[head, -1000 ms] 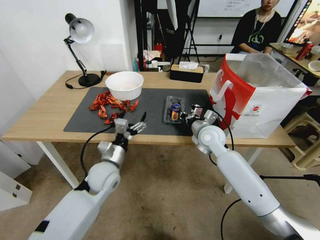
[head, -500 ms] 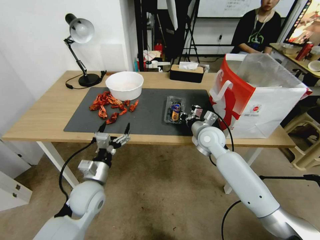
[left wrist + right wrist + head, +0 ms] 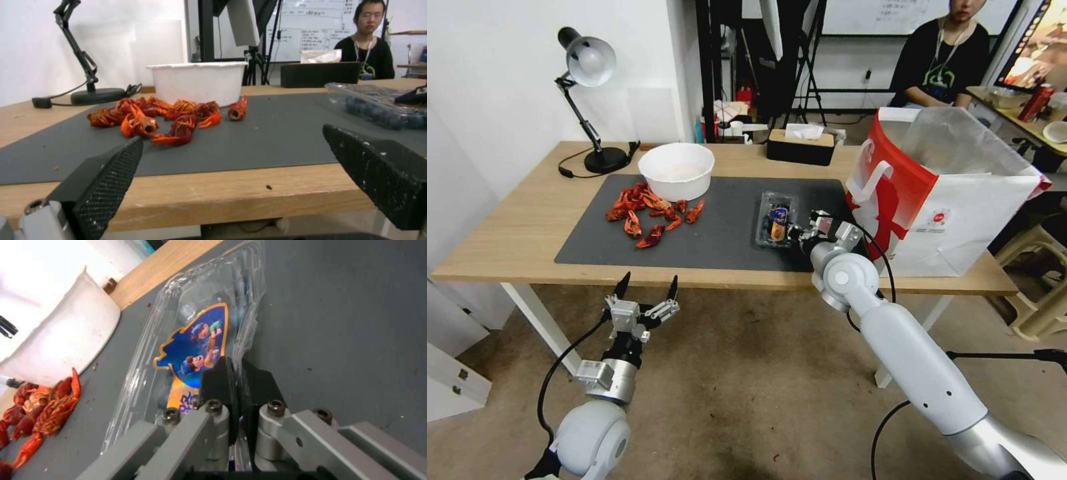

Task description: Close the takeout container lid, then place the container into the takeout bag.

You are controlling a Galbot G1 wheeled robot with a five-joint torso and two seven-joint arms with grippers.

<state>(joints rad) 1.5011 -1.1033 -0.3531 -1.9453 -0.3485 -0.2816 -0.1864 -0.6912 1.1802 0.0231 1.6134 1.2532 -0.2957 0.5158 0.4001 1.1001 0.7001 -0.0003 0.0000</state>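
Pinching the rim of the closed container [image 3: 775,221] on the mat [image 3: 720,227], the right gripper [image 3: 798,231] sits beside the bag [image 3: 960,220]; the left gripper [image 3: 647,293] hangs spread just off the table's front edge.

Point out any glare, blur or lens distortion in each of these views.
Head view: wide-angle bending, the table edges bow; bright screen top right. Left wrist view: the left gripper's fingers up close look soft, the bowl sharper. Right wrist view: glare streaks on the container's clear lid, the bowl washed out white.
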